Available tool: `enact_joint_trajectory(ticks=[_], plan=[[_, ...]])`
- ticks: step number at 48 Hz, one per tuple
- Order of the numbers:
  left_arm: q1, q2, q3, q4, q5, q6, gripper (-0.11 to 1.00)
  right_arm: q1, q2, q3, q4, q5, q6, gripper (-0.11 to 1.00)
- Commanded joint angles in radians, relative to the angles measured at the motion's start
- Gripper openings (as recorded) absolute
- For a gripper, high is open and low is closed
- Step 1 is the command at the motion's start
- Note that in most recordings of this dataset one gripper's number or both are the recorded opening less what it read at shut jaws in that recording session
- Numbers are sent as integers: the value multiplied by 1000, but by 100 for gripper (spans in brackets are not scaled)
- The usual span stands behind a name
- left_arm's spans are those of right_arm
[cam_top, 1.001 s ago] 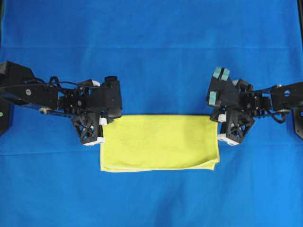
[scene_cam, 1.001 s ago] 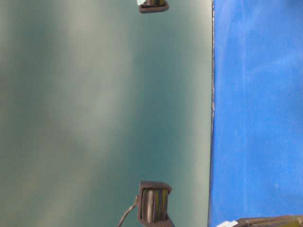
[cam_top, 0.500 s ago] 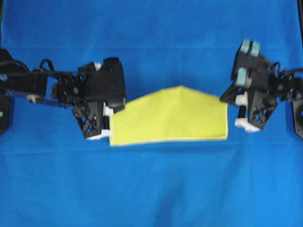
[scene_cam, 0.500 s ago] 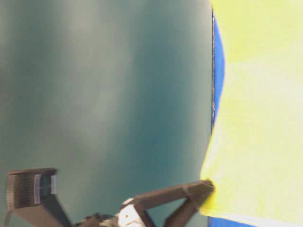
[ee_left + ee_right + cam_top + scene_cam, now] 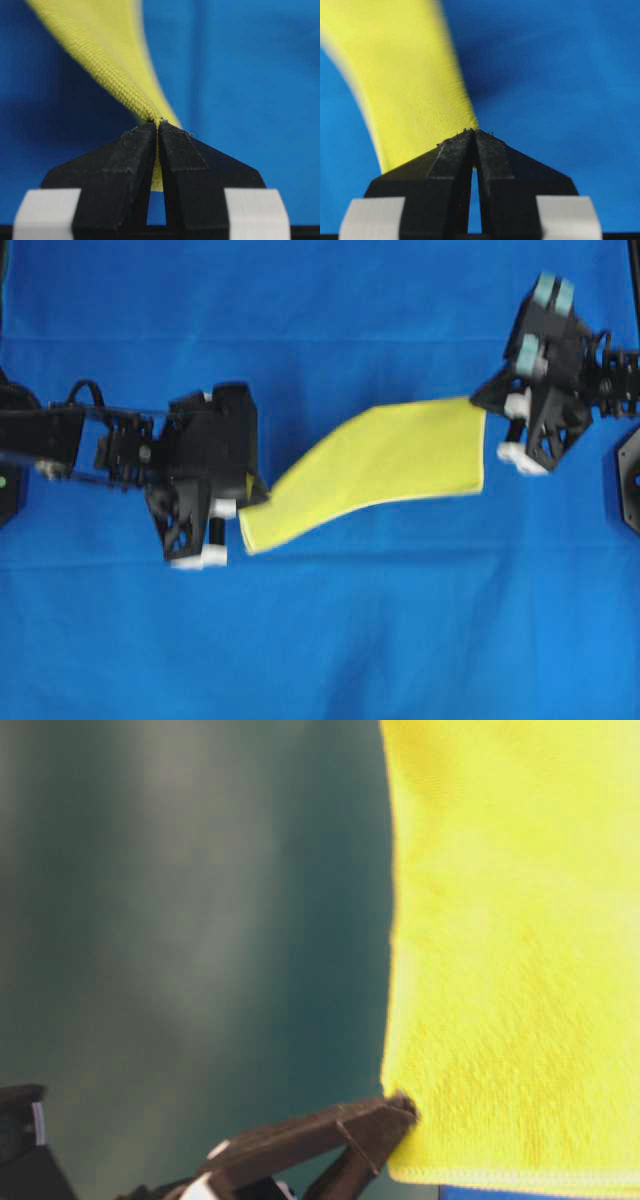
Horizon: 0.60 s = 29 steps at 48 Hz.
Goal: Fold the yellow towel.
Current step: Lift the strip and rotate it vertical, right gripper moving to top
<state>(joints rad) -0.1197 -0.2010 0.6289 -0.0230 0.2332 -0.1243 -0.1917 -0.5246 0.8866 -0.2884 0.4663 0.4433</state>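
We hold the yellow towel (image 5: 385, 465) aloft mid-frame, left hand (image 5: 248, 508) and right hand (image 5: 488, 412) each pinched tight on a corner, the next fold not yet laid.

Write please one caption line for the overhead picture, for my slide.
Two grippers, left and right, hold the yellow towel by its ends, stretched above the blue cloth.

Large blue cloth (image 5: 330, 640) spread flat across the whole work surface, faint crease lines, dim teal backdrop (image 5: 180, 920) at table level
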Motion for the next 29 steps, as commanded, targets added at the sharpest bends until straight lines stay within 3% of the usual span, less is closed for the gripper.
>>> enact_joint_trajectory(ticks=[1, 6, 12, 17, 29], plan=[[-28, -2, -28, 2, -66, 11, 2, -84, 15, -38, -32, -34, 2, 2], [-55, 21, -40, 0, -133, 49, 2, -181, 60, -67, -80, -84, -3, 2], [-81, 63, -77, 0, -195, 104, 2, -244, 127, -118, -115, -144, -6, 2], [-92, 109, -129, 0, -225, 141, 2, -268, 195, -172, -135, -186, -12, 2], [-100, 219, -250, 0, -227, 152, 2, -276, 347, -331, -184, -206, -15, 2]])
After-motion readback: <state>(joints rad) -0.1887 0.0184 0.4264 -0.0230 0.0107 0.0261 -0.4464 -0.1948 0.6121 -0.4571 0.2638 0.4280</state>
